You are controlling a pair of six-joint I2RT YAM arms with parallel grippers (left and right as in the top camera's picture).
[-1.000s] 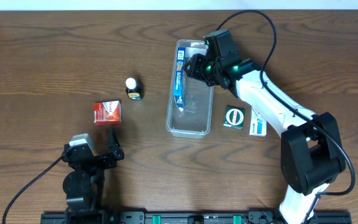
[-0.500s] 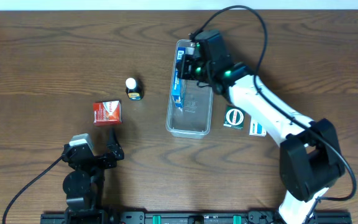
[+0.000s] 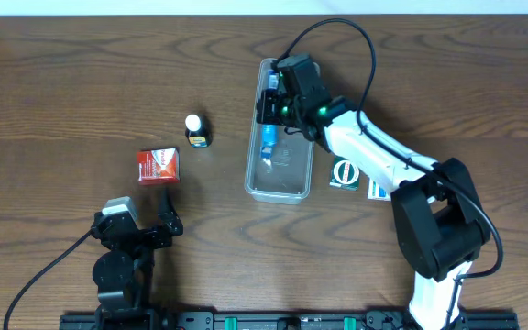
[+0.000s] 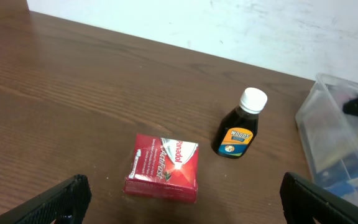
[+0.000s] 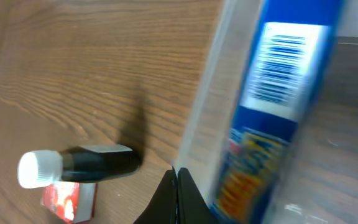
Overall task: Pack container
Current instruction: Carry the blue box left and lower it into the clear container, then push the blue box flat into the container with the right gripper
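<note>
I am working remotely at what is looking like a robotics lab bench. A white jointed robot arm (image 3: 388, 158) and a small black robot arm (image 3: 120, 252) are standing along a black metal mounting rail (image 3: 273, 322). It is edging a dark brown wood-grain worktop (image 3: 62, 92), with a plain white wall (image 4: 197, 25) running behind.

wood table (image 3: 62, 92): container (image 3: 287, 176), red box (image 3: 159, 166), bottle (image 3: 195, 130), green box (image 3: 345, 172), white packet (image 3: 380, 190)

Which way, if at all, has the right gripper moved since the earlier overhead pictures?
Yes. The right gripper has shifted leftward in the overhead view, across the long clear plastic container, which stayed put, toward its left wall.
</note>
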